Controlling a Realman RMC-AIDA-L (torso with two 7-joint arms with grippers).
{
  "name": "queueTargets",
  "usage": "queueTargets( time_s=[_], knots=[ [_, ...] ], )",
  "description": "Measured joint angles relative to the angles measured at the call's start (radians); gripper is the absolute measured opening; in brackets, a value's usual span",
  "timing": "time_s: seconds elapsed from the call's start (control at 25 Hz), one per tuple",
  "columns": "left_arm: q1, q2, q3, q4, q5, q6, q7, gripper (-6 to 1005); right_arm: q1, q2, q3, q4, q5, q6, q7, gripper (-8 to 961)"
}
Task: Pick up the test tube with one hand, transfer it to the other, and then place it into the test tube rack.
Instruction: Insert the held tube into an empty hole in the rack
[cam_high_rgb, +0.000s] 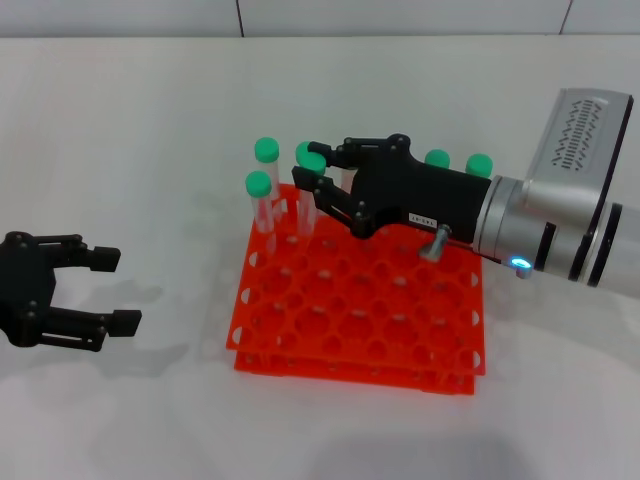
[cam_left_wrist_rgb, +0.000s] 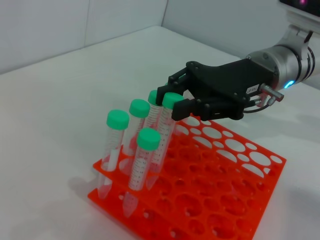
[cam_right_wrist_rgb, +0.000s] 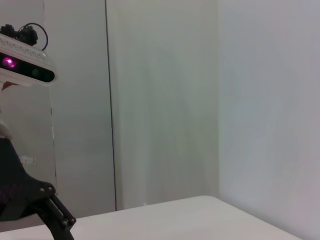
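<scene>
**Test tube held by the labelled gripper at the rack's far left corner**

Test tube and grippers, ordered from the nearest object to the farthest. The left gripper hangs low over the white table, well apart from the rack's left edge. Its two fingers are spread wide and hold nothing. The test tube rack is an orange-red, two-tier grid. Its near rows of holes lie below and in front of the right gripper, which reaches across the far rows from the right. This gripper carries a small white label on its body. In the left wrist view its fingertips are clamped on the test tube at its green cap. The tube leans slightly, with its lower end down in a hole of the rack. Four other capped tubes stand just beside the fingertips. Two more green caps show behind the gripper's body, at the rack's far edge.
</scene>
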Motion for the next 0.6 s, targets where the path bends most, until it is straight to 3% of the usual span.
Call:
queueTargets(
  time_s=[0.6],
  knots=[
    [0.000, 0.000, 0.000, 0.000, -0.001, -0.002, 0.001, 886, 0.000, 0.000, 0.000, 0.010, 0.000, 0.000, 0.002, 271]
  ],
)
